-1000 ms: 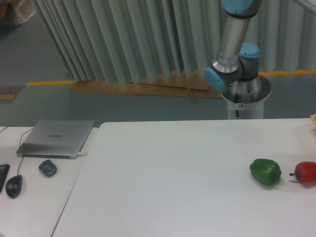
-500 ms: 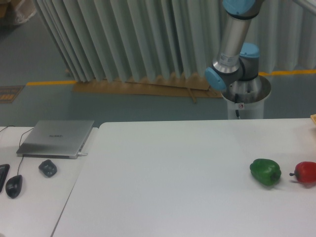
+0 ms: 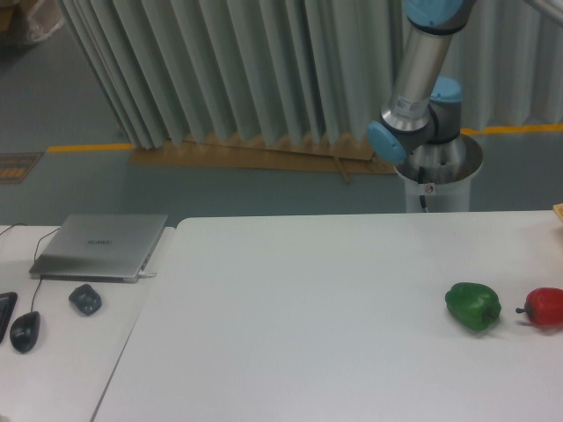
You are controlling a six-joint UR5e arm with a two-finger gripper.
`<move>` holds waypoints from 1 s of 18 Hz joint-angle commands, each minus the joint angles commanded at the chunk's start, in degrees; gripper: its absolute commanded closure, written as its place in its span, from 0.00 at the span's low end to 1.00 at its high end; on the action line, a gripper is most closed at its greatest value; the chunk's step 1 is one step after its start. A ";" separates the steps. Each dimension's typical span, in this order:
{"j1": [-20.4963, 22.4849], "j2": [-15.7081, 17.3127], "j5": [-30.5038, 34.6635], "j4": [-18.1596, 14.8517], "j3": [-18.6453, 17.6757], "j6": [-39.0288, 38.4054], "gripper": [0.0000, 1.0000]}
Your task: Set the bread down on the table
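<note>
A green pepper (image 3: pixel 473 306) and a red pepper (image 3: pixel 546 309) sit near each other at the right edge of the white table (image 3: pixel 299 325). The robot arm (image 3: pixel 417 97) rises out of the frame's top right, its gripper and jaws out of view. The bread is not visible. At lower left, a closed laptop (image 3: pixel 101 247) and two mice (image 3: pixel 85 299) occupy a side desk (image 3: pixel 62 369).

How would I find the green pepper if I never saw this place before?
Look at the big white table in front of the robot arm, then go to its right side. Two peppers sit there side by side, near each other but not touching. The green pepper is the left one, lumpy and dark green, while its neighbour at the picture's edge is a red pepper.
</note>
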 joint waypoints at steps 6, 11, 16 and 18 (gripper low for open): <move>0.18 0.97 0.00 -0.71 0.00 -0.26 0.00; 0.53 0.97 0.61 -0.97 -1.23 0.00 0.00; -0.96 0.88 0.53 -4.48 -1.49 -0.17 0.00; -1.49 0.80 0.62 -4.58 -1.67 -0.62 0.00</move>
